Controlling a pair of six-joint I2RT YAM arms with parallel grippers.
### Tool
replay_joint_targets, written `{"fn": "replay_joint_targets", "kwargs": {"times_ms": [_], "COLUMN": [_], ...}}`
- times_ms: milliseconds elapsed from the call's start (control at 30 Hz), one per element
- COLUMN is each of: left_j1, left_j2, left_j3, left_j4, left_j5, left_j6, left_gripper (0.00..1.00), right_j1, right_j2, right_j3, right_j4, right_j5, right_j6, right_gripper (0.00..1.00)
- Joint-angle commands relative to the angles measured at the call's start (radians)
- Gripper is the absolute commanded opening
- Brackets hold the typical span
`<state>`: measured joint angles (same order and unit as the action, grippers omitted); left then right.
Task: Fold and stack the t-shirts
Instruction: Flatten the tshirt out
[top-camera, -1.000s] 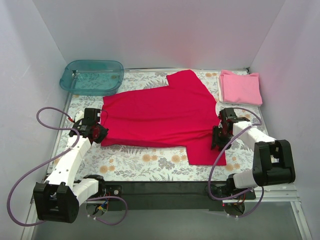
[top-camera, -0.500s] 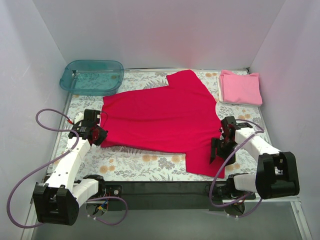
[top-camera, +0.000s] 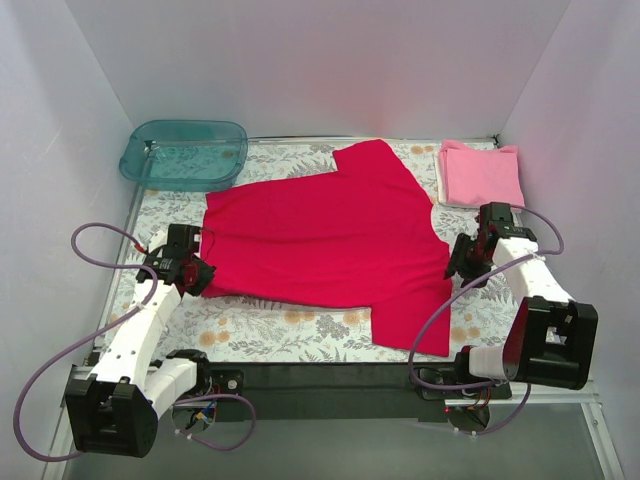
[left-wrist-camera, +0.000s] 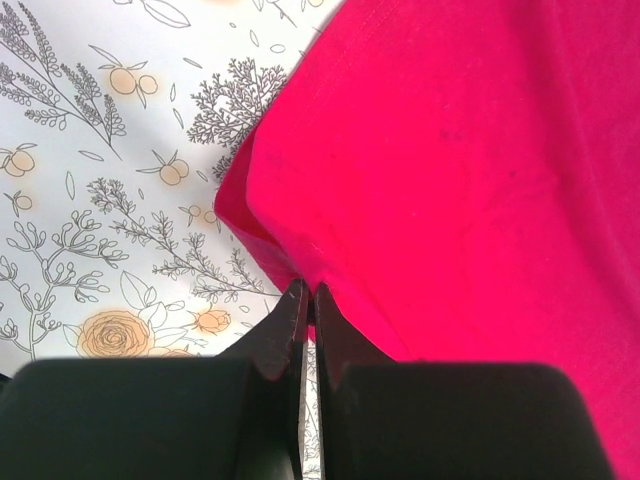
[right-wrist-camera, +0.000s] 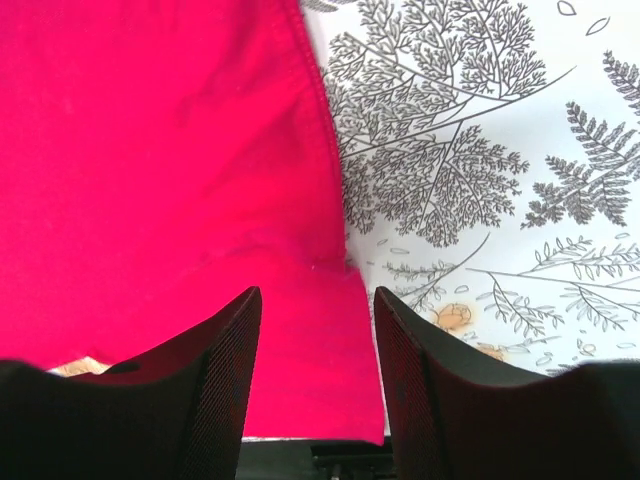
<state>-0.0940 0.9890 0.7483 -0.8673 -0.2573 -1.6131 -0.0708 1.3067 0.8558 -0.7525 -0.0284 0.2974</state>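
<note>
The red t-shirt (top-camera: 320, 235) lies spread flat across the flowered table cover, collar side to the right, one sleeve pointing to the back and one to the front. My left gripper (top-camera: 197, 275) sits at its near-left hem corner. In the left wrist view that gripper (left-wrist-camera: 308, 295) is shut on the edge of the red cloth (left-wrist-camera: 450, 150). My right gripper (top-camera: 460, 266) hovers at the shirt's right edge, open. In the right wrist view its jaws (right-wrist-camera: 315, 300) stand apart over the red sleeve (right-wrist-camera: 150, 150), holding nothing. The pink t-shirt (top-camera: 480, 175) lies folded at the back right.
A teal translucent tub (top-camera: 185, 153) stands at the back left corner. White walls close in the table on three sides. A black strip (top-camera: 320, 378) runs along the near edge between the arm bases. Bare flowered cover (right-wrist-camera: 500, 150) shows to the right of the red shirt.
My right gripper drew the front sleeve a little toward the near edge, then moved off to the back right. The left gripper has kept its hold at the hem corner.
</note>
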Motion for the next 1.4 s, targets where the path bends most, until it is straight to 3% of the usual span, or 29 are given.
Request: {"fn": "replay_joint_targets", "kwargs": {"times_ms": [0, 567, 700, 800, 1000, 1367], "left_j1": [-0.003, -0.001, -0.001, -0.001, -0.001, 0.002], "left_j2": [-0.032, -0.053, -0.056, -0.053, -0.043, -0.001], "left_j3": [-0.018, -0.073, -0.073, -0.072, -0.046, -0.037], "left_j4": [-0.002, -0.033, -0.036, -0.047, -0.091, -0.111], "left_j5": [-0.002, -0.016, -0.020, -0.028, -0.066, -0.080], "left_j6": [-0.011, -0.080, -0.087, -0.099, -0.114, -0.125], "left_gripper": [0.00, 0.00, 0.00, 0.00, 0.00, 0.00], "right_j1": [-0.055, -0.182, -0.188, -0.196, -0.218, -0.225], "right_j2": [0.022, 0.075, 0.065, 0.048, -0.014, -0.023], "right_j3": [-0.041, -0.185, -0.207, -0.222, -0.228, -0.152], "right_j4": [0.105, 0.309, 0.317, 0.312, 0.262, 0.196], "right_j5": [-0.086, -0.226, -0.225, -0.226, -0.188, -0.180], "right_j6": [0.014, 0.037, 0.042, 0.055, 0.063, 0.045], "right_gripper": [0.47, 0.43, 0.37, 0.21, 0.01, 0.01]}}
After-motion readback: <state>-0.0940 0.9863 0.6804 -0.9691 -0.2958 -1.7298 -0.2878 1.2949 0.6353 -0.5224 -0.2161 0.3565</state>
